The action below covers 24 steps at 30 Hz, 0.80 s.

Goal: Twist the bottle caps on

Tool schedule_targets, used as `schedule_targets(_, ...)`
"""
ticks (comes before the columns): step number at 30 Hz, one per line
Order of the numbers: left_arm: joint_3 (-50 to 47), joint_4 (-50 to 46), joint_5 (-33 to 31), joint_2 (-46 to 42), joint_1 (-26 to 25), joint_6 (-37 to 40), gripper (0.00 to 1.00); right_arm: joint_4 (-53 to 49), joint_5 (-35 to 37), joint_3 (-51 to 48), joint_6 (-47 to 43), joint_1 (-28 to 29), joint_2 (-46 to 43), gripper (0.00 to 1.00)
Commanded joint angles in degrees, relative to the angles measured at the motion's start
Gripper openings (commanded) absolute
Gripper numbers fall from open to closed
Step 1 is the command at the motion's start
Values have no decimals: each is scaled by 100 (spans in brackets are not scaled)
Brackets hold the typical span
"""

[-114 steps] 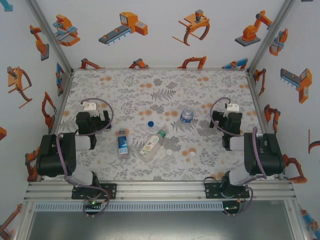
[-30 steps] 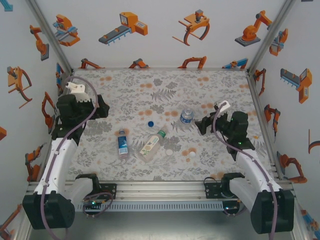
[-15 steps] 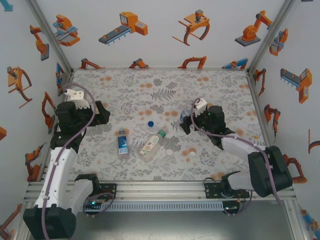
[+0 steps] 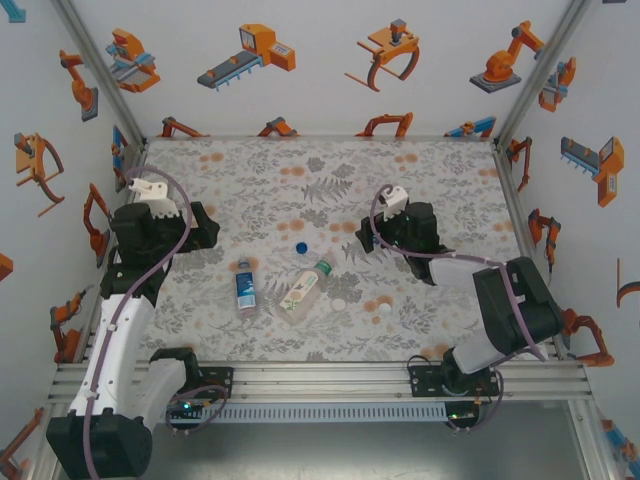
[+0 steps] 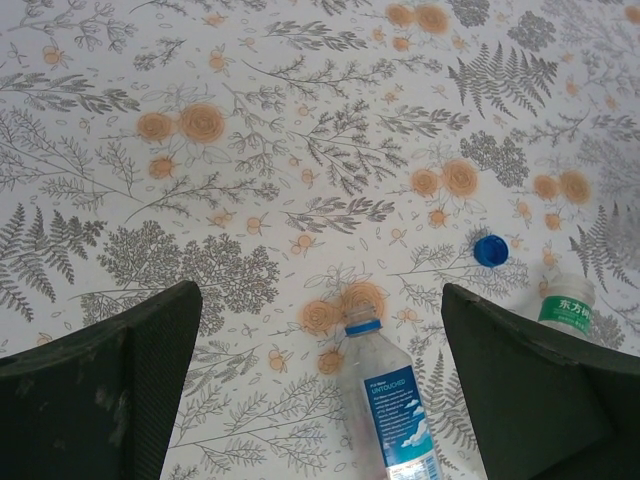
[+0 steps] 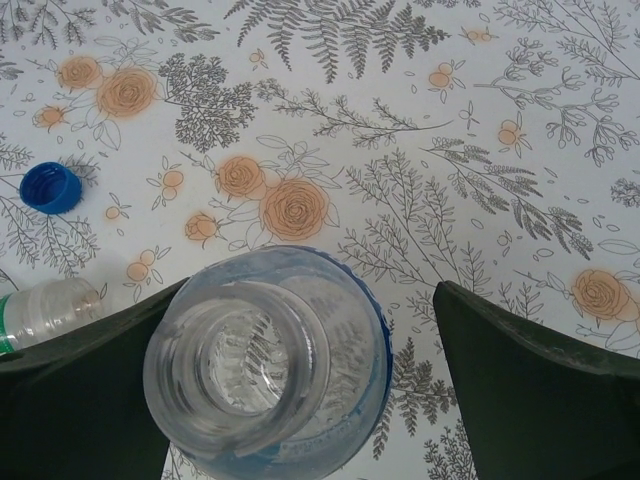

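Between the spread fingers of the right gripper [image 6: 312, 300]: one upright slim bottle [image 6: 265, 370], uncapped, mouth up, long axis vertical, right of centre on the table [image 4: 300, 170]. Jaws apart, flanking it. Nearby to its left, the blue cap [image 6: 50, 188]. The left gripper [image 5: 320, 300], likewise apart, hovers over a lying bottle [image 5: 390, 400]. Right arm nearer.

The top camera sits above and behind my bases, facing forward and down, far enough back to take in the whole floral table [image 4: 250, 170]. My left wrist camera looks obliquely down past the left gripper [image 5: 320, 290] from some height. My right wrist camera peers almost straight down through the right gripper [image 6: 310, 290], very close over the mouth of the upright bottle [image 6: 265, 370]. All three views catch the blue cap [image 4: 301, 247]. Both wrist views share the neck of the wider bottle [image 5: 567, 300].
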Motion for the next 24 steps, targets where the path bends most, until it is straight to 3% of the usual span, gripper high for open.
schedule_targets(1, -29, -57, 215, -48, -13, 80, 97, 258, -4, 141, 75, 71, 18, 80)
schedule_targets(6, 24, -23, 241, 75, -30, -108, 97, 67, -8, 140, 71, 86, -134, 65)
schedule_targets(11, 57, 118, 220, 74, -92, -267, 97, -363, 31, 209, 136, 115, -458, 56)
schedule_targets(18, 129, 152, 1446, 20, -130, -182, 97, -1395, -207, 499, 387, 176, -1131, 44)
schedule_targets(24, 547, 156, 1945, 242, -550, -115, 97, -2414, -776, 1043, 677, 392, -1672, 37)
